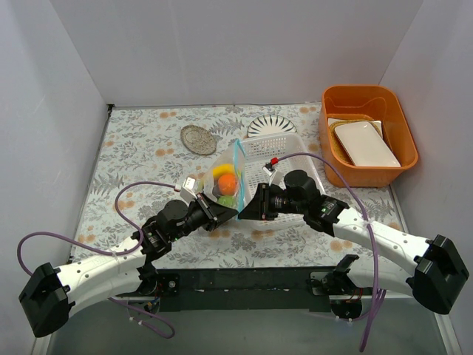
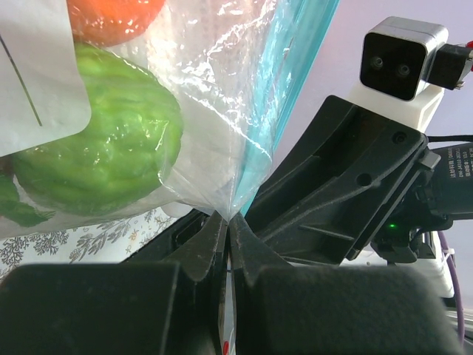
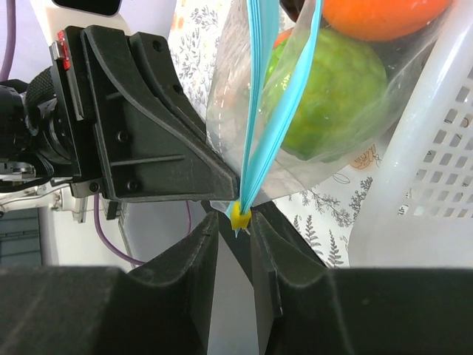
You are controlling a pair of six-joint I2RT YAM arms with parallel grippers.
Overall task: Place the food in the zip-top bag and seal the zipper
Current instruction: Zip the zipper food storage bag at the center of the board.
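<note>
Over floral desk (image 1: 140, 148), pinching zip-top bag (image 2: 222, 89) corner in closed left gripper (image 2: 228, 219), nipping zipper (image 3: 259, 96) end in partly open right gripper (image 3: 238, 220) opposite, likely tensioning mouth for sealing.

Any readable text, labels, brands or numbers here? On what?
No legible text in any view.
Pale print on the right arm's black housing: too small and blurred to read.
White patch on the zip-top bag: only a thin dark line, no words.
</note>
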